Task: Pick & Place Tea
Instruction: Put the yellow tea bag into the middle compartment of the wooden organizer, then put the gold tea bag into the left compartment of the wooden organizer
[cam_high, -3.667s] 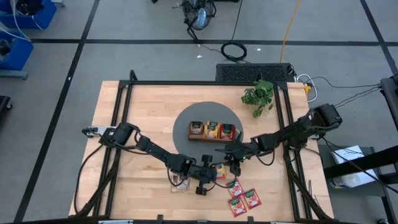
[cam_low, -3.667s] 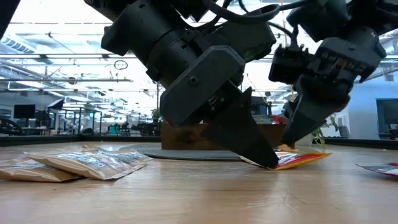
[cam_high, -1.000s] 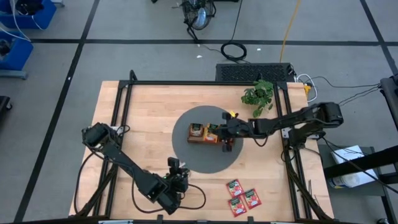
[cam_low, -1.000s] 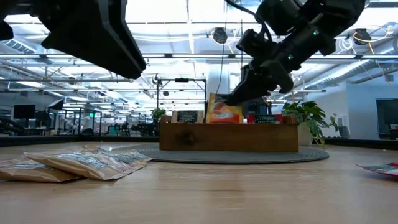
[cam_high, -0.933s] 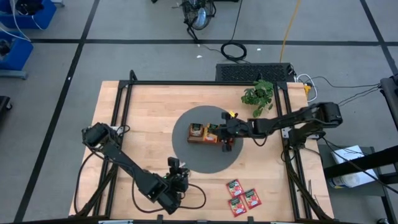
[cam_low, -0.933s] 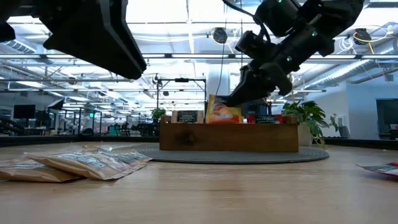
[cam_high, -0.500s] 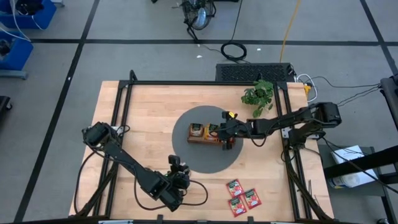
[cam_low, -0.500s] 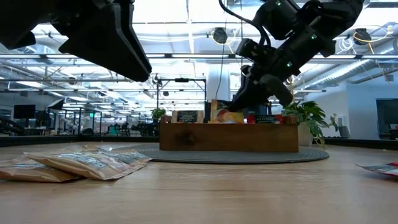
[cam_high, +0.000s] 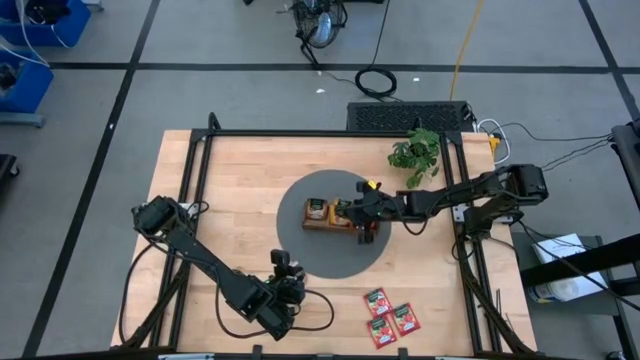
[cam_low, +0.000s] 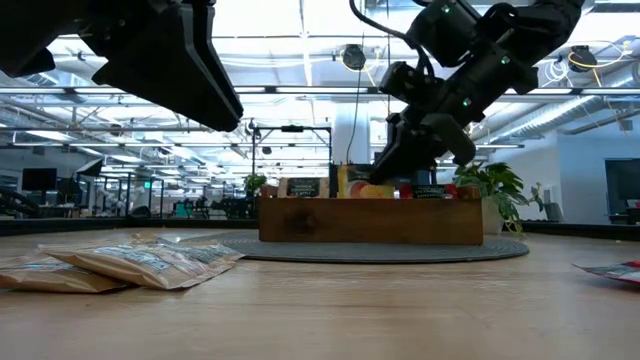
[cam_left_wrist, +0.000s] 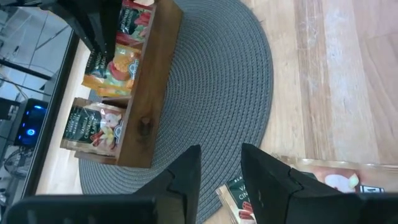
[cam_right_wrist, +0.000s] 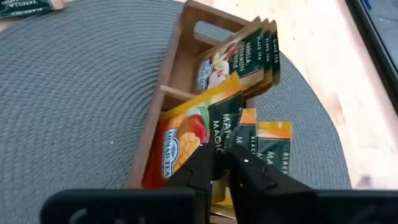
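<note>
A brown wooden tray stands on a round grey mat mid-table. It holds cream tea sachets in one end compartment and red ones in the other. My right gripper is over the middle compartment, shut on an orange-yellow sachet. Near the front edge, my left gripper hangs open with nothing between its fingers, above loose cream sachets lying flat on the table. Red sachets lie flat at the front right. My right gripper pinches the orange-yellow sachet by its upper edge between the two fingers. The fingers slant down from the table's right side. The sachet stands on edge and tilted, its lower part down inside the tray's middle compartment.
A small green plant stands at the back right of the table. Bare wood lies to the left of the mat.
My right gripper has gone up and a little toward the table's left. The orange-yellow sachet has gone from the table in front of the tray into its middle compartment, so only its top shows over the tray wall in the low view.
</note>
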